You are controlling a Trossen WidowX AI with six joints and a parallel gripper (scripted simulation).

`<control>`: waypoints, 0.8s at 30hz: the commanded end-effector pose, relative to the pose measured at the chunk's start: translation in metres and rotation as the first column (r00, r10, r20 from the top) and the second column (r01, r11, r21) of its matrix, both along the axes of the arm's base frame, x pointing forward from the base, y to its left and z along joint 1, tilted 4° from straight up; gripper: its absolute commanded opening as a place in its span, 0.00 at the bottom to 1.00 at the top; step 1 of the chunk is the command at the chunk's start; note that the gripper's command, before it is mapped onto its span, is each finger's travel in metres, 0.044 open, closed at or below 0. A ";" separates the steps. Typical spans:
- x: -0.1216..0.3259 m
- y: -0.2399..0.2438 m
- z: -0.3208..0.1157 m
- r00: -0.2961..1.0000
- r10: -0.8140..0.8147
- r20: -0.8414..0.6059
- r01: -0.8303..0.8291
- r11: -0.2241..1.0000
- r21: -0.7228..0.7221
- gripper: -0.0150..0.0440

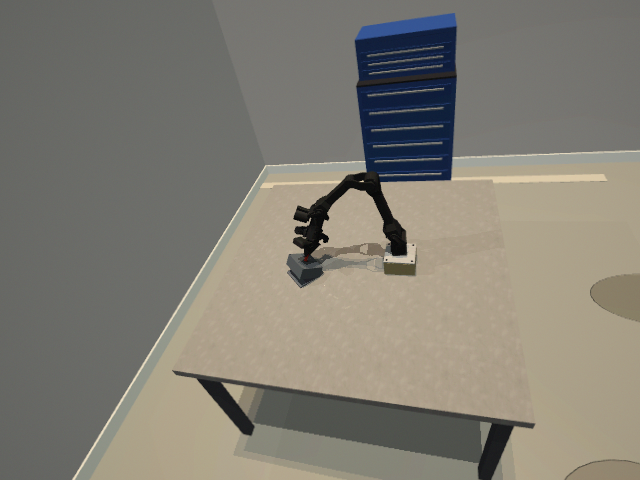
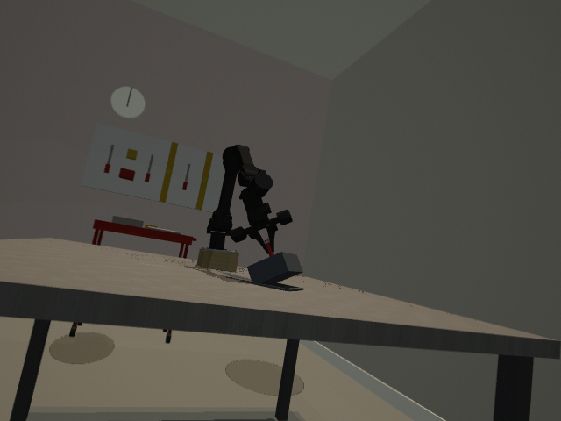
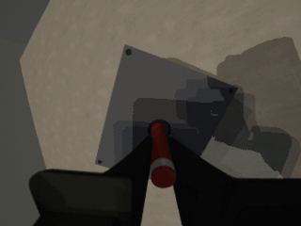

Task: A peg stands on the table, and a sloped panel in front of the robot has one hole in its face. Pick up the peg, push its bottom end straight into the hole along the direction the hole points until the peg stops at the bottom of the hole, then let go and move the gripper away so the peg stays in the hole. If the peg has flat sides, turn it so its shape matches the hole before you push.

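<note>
A red round peg [image 3: 161, 155] [image 2: 269, 248] [image 1: 306, 257] with a pale band near its top is held between my gripper's [image 3: 161, 162] [image 2: 267, 245] [image 1: 308, 251] black fingers. The gripper is shut on it. The peg's bottom end sits in the round hole [image 3: 159, 126] in the face of the grey sloped panel [image 3: 136, 85] [image 2: 273, 267] [image 1: 302, 268]. The peg lies along the direction the hole points, tilted with the panel. How deep it sits in the hole is hidden.
The panel stands on a thin dark base plate [image 2: 286, 287] on the table [image 1: 361, 330] [image 2: 136, 276]. The arm's tan base block [image 1: 399, 262] [image 2: 217, 259] is well apart from it. A blue drawer cabinet [image 1: 408, 98] stands behind the table.
</note>
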State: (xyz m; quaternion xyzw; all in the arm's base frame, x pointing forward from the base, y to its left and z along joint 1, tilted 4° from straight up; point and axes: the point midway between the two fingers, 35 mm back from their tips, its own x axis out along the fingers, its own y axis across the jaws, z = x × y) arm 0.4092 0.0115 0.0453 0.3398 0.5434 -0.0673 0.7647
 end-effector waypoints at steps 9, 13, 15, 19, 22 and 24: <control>0.002 0.000 -0.006 1.000 -0.005 -0.001 0.005 1.000 -0.004 0.25; 0.002 0.000 -0.007 1.000 -0.005 -0.001 0.005 1.000 -0.004 0.25; 0.002 0.001 -0.007 1.000 -0.005 -0.001 0.005 1.000 -0.004 0.25; 0.002 0.001 -0.008 1.000 -0.005 -0.001 0.005 1.000 -0.004 0.25; 0.002 0.001 -0.007 1.000 0.000 -0.001 0.000 1.000 0.000 0.25; 0.002 0.001 -0.007 1.000 0.000 -0.001 0.000 1.000 0.000 0.25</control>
